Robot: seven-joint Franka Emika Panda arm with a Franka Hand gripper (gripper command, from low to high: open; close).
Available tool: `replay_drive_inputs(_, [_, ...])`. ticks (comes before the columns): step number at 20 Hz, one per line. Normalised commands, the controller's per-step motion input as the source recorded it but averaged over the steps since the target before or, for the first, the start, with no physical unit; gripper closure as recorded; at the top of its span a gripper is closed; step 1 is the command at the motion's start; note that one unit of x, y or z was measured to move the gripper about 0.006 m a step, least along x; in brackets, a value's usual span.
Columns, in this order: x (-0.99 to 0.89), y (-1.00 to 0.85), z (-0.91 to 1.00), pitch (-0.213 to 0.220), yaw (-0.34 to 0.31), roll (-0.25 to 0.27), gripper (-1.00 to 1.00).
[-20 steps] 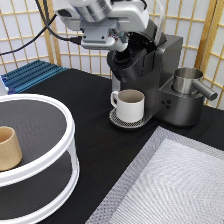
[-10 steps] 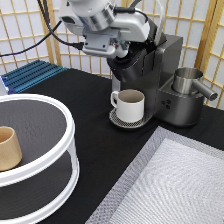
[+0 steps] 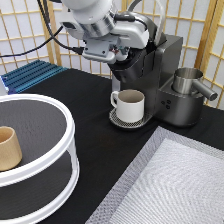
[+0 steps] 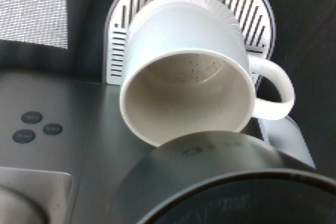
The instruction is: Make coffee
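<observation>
While the pincer (image 3: pixel 125 59) hovers over the coffee machine (image 3: pixel 165 85), its grip state stays hidden.

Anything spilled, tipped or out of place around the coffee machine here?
Nothing stands out. The white mug sits upright on the drip tray of the coffee machine, with no spill visible; the gripper is at the machine's top.

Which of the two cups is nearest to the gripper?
The white mug with a handle, on the coffee machine's drip tray, right below the gripper. The tan handleless cup stands far away.
</observation>
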Motion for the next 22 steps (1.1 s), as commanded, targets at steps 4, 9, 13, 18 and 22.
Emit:
replay_drive_inputs(4, [-0.11, 0.35, -0.03, -0.010, -0.148, -0.107, 1.00])
replay_drive_inputs(9, [-0.08, 0.28, -0.01, -0.038, -0.135, -0.105, 1.00])
replay_drive_inputs(13, [-0.11, 0.22, -0.01, -0.090, -0.135, -0.110, 1.00])
replay_drive_inputs(18, [-0.03, 0.45, 0.00, -0.110, -0.118, -0.205, 1.00])
replay_drive_inputs(22, [-0.02, 0.52, 0.00, -0.107, -0.100, -0.228, 1.00])
